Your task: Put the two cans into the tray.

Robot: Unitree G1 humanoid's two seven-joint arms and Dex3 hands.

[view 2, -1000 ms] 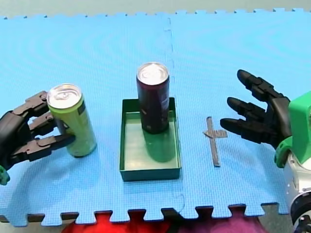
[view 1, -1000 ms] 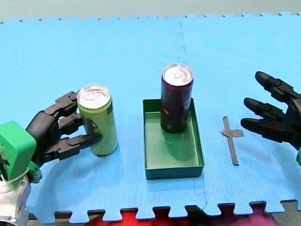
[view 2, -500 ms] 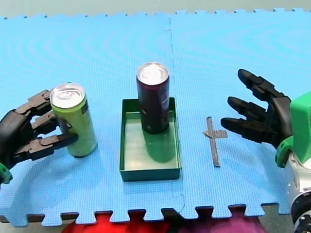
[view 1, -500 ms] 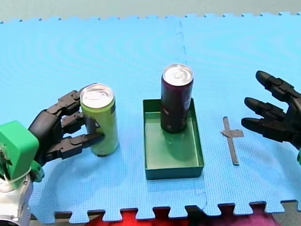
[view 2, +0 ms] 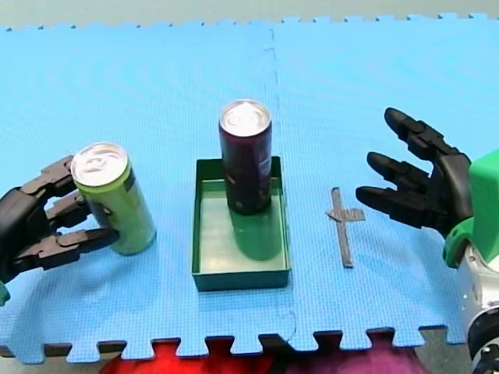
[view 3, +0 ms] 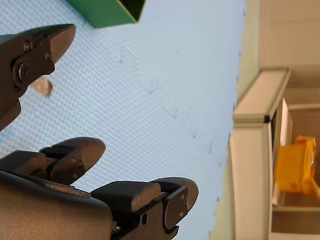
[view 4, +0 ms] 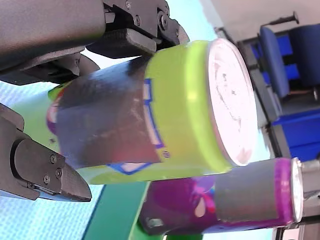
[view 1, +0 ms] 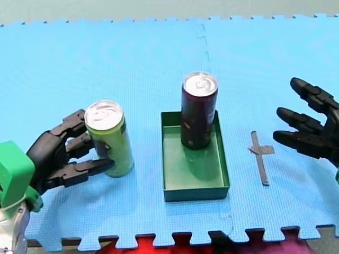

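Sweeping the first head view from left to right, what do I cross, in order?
left hand, gripping the green can → green tray, with the purple can standing in it → grey tape strip → right hand, holding nothing.

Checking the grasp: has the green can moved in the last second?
Yes, slightly: the green can, in the left hand, tipped its top away from the tray.

Matt textured foam mat [view 1: 132,58], glossy metal cans [view 1: 109,138] [view 1: 199,111], smooth green tray [view 1: 195,186], matt black plastic robot hand [view 1: 63,159].
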